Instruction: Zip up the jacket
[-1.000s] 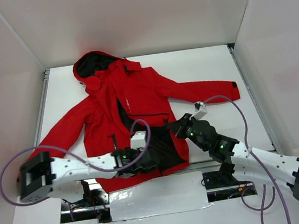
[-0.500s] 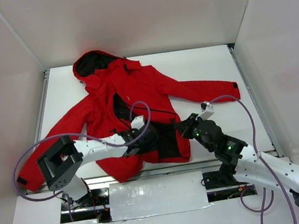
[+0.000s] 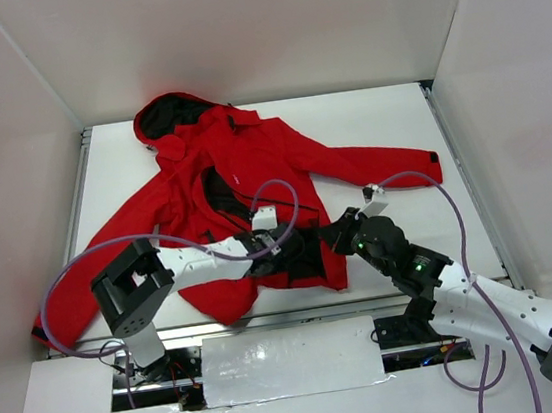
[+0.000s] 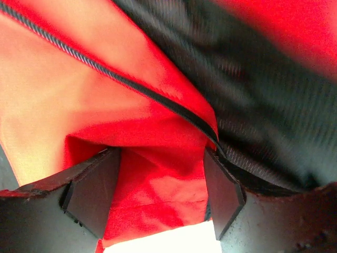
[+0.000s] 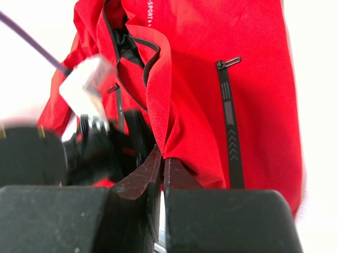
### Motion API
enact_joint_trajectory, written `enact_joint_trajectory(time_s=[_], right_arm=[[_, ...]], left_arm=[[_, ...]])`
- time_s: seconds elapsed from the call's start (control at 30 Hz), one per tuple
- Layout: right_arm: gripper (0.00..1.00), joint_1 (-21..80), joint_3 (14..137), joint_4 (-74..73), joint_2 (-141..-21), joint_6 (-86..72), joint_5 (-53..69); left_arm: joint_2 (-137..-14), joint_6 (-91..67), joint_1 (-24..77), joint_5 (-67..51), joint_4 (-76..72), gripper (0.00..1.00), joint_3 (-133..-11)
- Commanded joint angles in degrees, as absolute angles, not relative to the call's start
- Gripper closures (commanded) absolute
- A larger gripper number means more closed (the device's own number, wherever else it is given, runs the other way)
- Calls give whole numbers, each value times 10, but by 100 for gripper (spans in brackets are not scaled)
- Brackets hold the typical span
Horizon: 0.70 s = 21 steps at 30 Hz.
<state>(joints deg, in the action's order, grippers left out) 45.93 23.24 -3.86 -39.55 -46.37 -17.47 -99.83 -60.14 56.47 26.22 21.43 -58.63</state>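
1. The jacket (image 3: 251, 164) lies unzipped on the table (image 3: 376, 119), hood toward the far left corner, hem at the near edge.
2. My right gripper (image 5: 160, 158) is pressed together, pinching the jacket's front edge near the hem.
3. My left gripper (image 4: 158, 182) is spread, straddling red fabric beside the front zipper (image 4: 131, 87).
4. Step, as I judge it: gathering the zipper's two bottom ends. Next I should close the left gripper, then bring the ends together.

Left arm (image 3: 202, 261) folded at the elbow, forearm reaching right, low. Left hand (image 4: 158, 195) fingers (image 4: 92, 192) spread wide, pads facing each other. Right arm (image 3: 479, 297) stretched up-left from base. Right hand (image 5: 160, 166) fingers pressed together, tips pinching a jacket (image 5: 205, 100) fold.
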Motion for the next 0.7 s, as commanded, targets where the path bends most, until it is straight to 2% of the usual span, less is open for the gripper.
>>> enact_joint_trajectory(time_s=[0.0,0.23,0.67], right_arm=[[100,454,258,-26,-392,-452,-169],[100,450,256,-20,-400,-446,-153],[100,439,252,-23,-409,-432,-140]], left_arm=[[-988,-617,612,282,337,23,-565],[-993,-668,683,330,419,13,-612],[-952,-667,704,308,387,17,-603]])
